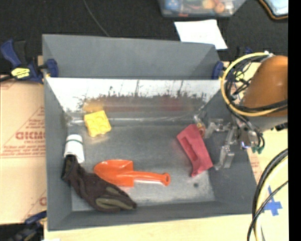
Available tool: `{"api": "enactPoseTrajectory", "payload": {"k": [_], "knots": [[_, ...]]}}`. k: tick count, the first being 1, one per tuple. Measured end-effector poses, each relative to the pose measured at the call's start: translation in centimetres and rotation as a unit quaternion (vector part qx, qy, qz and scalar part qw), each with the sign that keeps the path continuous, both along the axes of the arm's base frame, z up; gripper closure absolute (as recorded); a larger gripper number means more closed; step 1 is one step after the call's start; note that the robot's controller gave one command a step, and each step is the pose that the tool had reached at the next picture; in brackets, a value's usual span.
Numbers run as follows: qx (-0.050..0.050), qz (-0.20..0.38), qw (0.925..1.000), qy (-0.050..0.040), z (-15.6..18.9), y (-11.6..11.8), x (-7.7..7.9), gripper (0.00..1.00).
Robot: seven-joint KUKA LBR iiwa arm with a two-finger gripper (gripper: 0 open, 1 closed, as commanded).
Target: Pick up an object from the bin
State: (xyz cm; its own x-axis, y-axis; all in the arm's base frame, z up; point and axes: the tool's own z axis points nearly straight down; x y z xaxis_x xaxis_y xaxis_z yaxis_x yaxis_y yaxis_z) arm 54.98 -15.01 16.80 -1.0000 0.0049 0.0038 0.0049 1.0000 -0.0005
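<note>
In the camera view, the grey bin (130, 59) holds 6 loose things, and the tool (223, 145) sits at the bin's right side, low against the right wall, under the arm's orange cover and its loops of cable. We cannot tell how far the tool is open, and we can make out nothing held in it.

One of the nearest things is a pink block-like piece (194, 150) lying on the bin floor just to the tool's left. We cannot say whether the two touch. Its long axis runs from the far left to the near right, so its near end comes closest to the tool. We judge this to be the thing the next move turns on. A short shift to the left would put the tool over it, and closing across its narrow width rather than along its length looks the safer grip.

A small orange-and-clear thing also lies right at the tool's left, but the other 4 things lie well apart from the tool. An orange scoop (129, 173) sits mid-floor with its handle pointing right. A dark glove (96, 191) lies in the near left corner, a white cylinder (74, 147) just above it, and a yellow block (97, 123) is near the far wall.
</note>
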Motion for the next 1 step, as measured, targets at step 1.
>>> {"api": "enactPoseTrajectory", "payload": {"k": [1], "knots": [[-0.001, 0.002, 1.0000, -0.0038, 0.45, 0.07, 0.19, 0.00]]}}
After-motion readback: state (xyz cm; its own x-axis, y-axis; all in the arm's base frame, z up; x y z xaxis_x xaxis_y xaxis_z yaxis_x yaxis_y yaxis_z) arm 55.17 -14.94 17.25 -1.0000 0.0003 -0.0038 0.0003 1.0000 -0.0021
